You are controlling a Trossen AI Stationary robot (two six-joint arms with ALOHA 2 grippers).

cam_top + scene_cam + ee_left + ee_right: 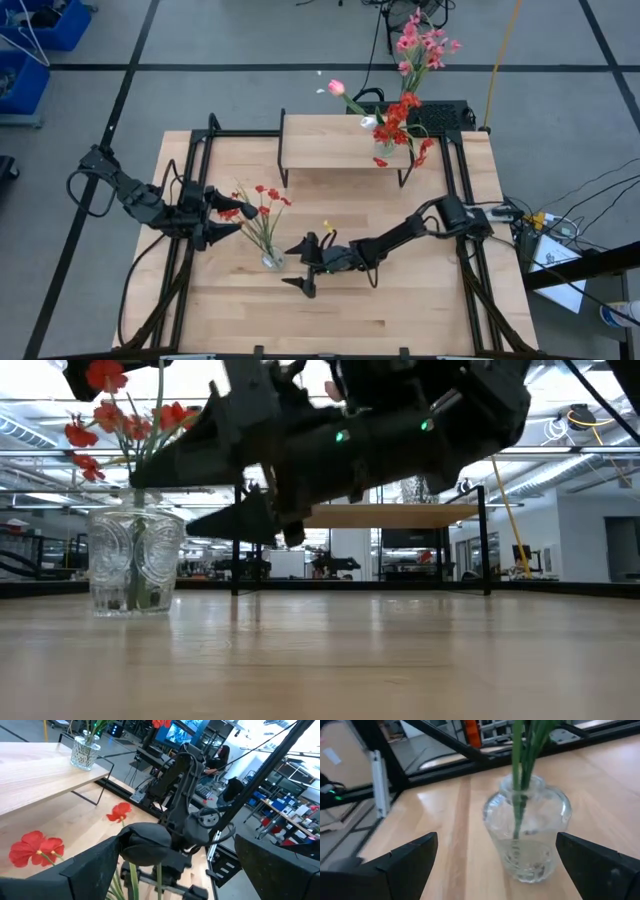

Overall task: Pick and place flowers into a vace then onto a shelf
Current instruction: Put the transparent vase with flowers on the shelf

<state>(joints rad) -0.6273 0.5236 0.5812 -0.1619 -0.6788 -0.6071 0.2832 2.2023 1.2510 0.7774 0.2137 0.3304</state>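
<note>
In the low view the right gripper (303, 268), jaws apart, blocks much of the shelf (330, 140). The flowers (262, 205) stand in a glass vase (272, 260) on the tabletop (420, 300) (blossoms cut off in the right wrist view). The left gripper (228, 220), also spread wide, sits beside them.

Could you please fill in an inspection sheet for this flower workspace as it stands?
Surface: light wood table, bare at the front.
Job's things: glass vase standing on the table with red flowers in it; a second vase of flowers stands at the right end of the shelf; a pink bud shows beyond the shelf's far edge.
Clutter: nothing seen.
Claws: left claw open, among the blossoms left of the table vase; right claw open, just right of that vase, facing it, not touching.
Cables: loose wires on the floor at right.
Surroundings: blue bins on the floor at far left; a person seated at desks behind.
</note>
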